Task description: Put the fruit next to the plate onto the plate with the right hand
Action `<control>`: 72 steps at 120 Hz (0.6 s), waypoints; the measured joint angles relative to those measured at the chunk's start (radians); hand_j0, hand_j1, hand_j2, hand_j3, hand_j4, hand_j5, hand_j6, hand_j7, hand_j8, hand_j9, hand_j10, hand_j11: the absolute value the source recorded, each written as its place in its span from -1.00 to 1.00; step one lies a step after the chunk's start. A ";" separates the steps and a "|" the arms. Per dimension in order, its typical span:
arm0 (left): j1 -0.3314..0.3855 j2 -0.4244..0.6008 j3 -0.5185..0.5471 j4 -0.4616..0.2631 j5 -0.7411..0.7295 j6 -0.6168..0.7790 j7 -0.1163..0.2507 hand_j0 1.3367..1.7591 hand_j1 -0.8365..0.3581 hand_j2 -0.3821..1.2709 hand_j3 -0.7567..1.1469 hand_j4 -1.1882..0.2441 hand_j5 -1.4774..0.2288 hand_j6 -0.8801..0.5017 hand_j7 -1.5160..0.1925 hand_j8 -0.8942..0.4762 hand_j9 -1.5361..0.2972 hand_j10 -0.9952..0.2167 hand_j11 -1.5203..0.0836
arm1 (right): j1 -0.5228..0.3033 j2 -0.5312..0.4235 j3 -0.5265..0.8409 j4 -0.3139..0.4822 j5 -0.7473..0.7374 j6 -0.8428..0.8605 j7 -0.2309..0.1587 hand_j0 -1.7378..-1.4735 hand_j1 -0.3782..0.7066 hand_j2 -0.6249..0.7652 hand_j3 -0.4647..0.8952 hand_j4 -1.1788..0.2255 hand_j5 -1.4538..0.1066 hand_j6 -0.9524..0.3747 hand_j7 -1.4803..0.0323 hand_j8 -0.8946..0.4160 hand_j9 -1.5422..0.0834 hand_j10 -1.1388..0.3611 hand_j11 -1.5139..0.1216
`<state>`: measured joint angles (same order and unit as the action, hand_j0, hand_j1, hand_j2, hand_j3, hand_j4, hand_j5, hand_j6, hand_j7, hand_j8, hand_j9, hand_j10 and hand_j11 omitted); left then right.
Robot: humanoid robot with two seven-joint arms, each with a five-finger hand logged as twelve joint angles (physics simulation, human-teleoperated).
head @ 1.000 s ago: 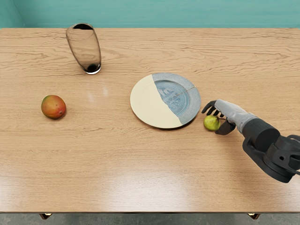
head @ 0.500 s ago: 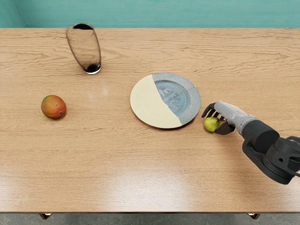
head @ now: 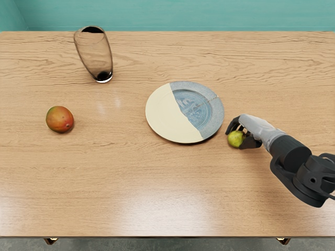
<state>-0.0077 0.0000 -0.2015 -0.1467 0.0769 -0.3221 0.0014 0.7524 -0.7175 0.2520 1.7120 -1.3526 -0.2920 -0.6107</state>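
Right hand [head: 245, 132] clasping the small green fruit [head: 234, 139] beside the plate [head: 157, 112].
The light wood-grain counter [head: 157, 183] fills the view, with a teal wall [head: 183, 13] behind its far edge. The round plate, half cream and half patterned blue, lies near the middle. The right arm comes in from the lower right. Its dark fingers [head: 232, 124] are curled round the fruit from above and from the right, gripping it. The fruit is round and yellow-green, sitting on the counter just off the plate's lower right rim, not on the plate.
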 joint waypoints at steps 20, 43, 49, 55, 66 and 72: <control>0.000 0.000 0.000 0.000 0.000 0.000 0.000 0.52 0.94 -0.53 -0.21 0.63 0.70 0.24 0.74 0.28 0.65 0.61 0.86 | -0.002 -0.002 0.000 0.000 -0.002 0.002 0.001 -0.31 0.49 0.31 -0.32 -0.27 -0.07 -0.18 -0.10 -0.19 -0.07 -0.34 -0.11; 0.000 0.000 0.000 0.000 0.000 0.000 0.000 0.52 0.94 -0.53 -0.21 0.63 0.70 0.24 0.74 0.28 0.65 0.61 0.86 | -0.008 -0.004 0.000 0.000 -0.004 0.002 0.002 -0.28 0.46 0.31 -0.32 -0.31 -0.13 -0.14 -0.15 -0.20 -0.12 -0.37 -0.17; -0.001 0.000 0.000 0.001 0.000 0.000 0.000 0.52 0.94 -0.53 -0.21 0.63 0.70 0.24 0.74 0.28 0.65 0.61 0.86 | -0.008 -0.004 0.000 0.000 -0.002 0.001 0.001 -0.29 0.43 0.32 -0.32 -0.34 -0.13 -0.14 -0.16 -0.25 -0.13 -0.38 -0.17; -0.001 0.000 0.000 0.001 0.000 0.000 0.000 0.52 0.94 -0.53 -0.21 0.63 0.70 0.24 0.74 0.28 0.65 0.61 0.86 | -0.009 -0.004 0.000 -0.001 0.000 0.001 0.001 -0.30 0.38 0.30 -0.32 -0.34 -0.13 -0.16 -0.17 -0.29 -0.13 -0.39 -0.17; -0.001 0.000 0.000 0.001 0.000 0.000 0.000 0.52 0.94 -0.53 -0.21 0.63 0.70 0.24 0.74 0.28 0.65 0.61 0.86 | -0.010 -0.005 -0.001 -0.002 0.003 0.001 0.000 -0.31 0.31 0.23 -0.32 -0.35 -0.15 -0.20 -0.19 -0.33 -0.14 -0.40 -0.18; -0.001 0.000 0.000 0.000 0.000 0.000 0.000 0.52 0.94 -0.53 -0.21 0.63 0.70 0.24 0.74 0.28 0.65 0.61 0.86 | -0.010 -0.005 -0.001 -0.003 0.004 0.002 0.000 -0.31 0.29 0.19 -0.32 -0.34 -0.17 -0.19 -0.19 -0.34 -0.15 -0.40 -0.19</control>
<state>-0.0089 0.0000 -0.2013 -0.1464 0.0768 -0.3222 0.0014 0.7426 -0.7228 0.2510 1.7094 -1.3482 -0.2904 -0.6109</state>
